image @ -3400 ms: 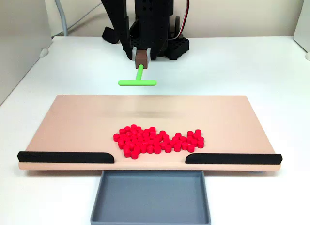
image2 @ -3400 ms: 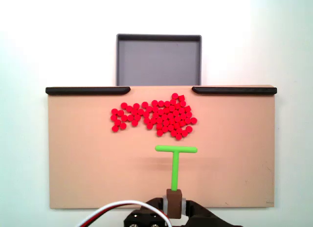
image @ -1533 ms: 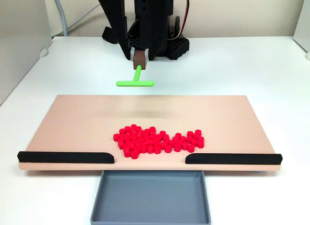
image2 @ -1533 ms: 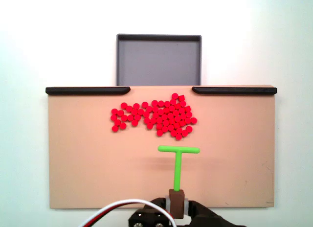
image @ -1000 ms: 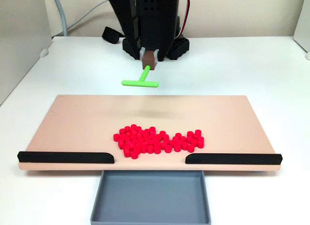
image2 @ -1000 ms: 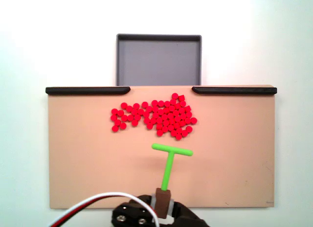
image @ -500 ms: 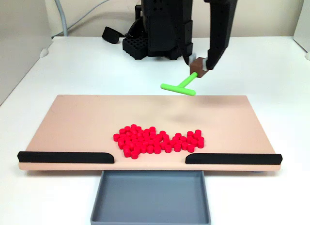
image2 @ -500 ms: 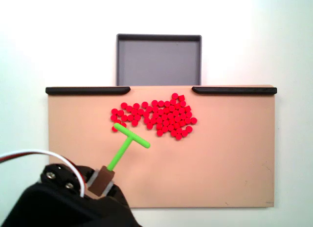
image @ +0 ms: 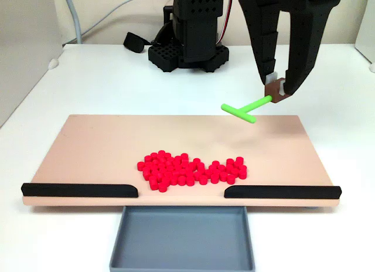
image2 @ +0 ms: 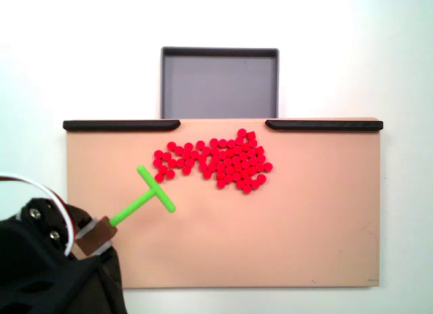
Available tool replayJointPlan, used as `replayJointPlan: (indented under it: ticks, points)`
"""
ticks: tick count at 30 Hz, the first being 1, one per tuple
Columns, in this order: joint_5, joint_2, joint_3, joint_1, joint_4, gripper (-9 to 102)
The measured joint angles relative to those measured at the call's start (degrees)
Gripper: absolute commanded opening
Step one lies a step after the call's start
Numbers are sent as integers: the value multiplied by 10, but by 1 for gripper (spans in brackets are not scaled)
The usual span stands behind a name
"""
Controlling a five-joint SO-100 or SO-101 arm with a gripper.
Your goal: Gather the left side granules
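A grey tray [image: 181, 240] is sitting at the bottom centre of a fixed view, against a tan board [image: 94, 149] on the white desk [image: 88, 78]. The granules [image: 190, 170] are lying clustered mid-board, just behind the gap between two black rails [image: 79, 190]. At upper right, the tool [image: 275, 90] is grasping a green T-shaped stick [image: 245, 109] by its brown handle, above the board's far edge.

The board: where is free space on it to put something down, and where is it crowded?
In the front fixed view, the board is bare left of the granules, up to the left black rail, and along the far edge. The grey tray is empty. Crowded: the centre with the granules, and the right far corner under the green stick.
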Motion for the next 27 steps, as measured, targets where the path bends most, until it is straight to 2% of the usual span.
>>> replayJointPlan:
  ticks: [27]
  points:
    - [403,-165,-189,-40,33,0]
